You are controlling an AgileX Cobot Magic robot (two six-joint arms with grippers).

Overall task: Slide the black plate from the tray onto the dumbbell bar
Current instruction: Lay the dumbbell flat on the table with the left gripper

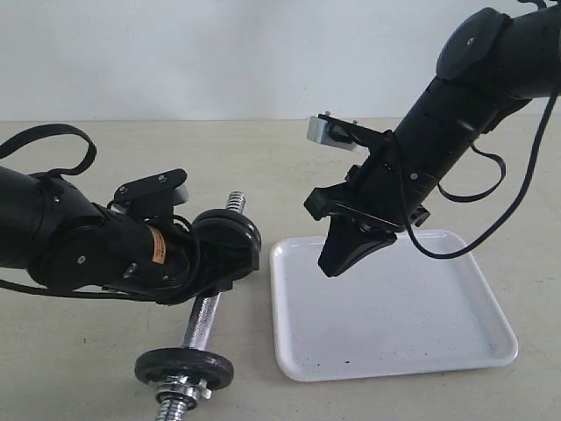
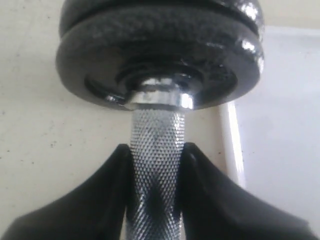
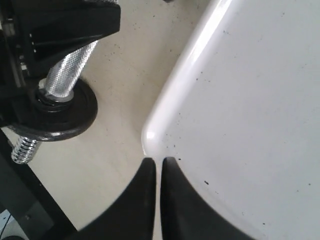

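Your left gripper (image 2: 157, 150) pinches the knurled middle of the dumbbell bar (image 2: 157, 127), whose long axis runs straight out ahead of it. The black plate (image 2: 160, 20) looks already threaded there, touching an inner disc (image 2: 160, 65) just beyond that gripper, so the left arm is nearer. Your right gripper (image 3: 159, 165), pressed together on nothing, hangs over the tray (image 3: 250, 100) — no plate lies in it. Count one bar, one tray, three discs; the third disc (image 1: 184, 367) sits at the bar's near end.
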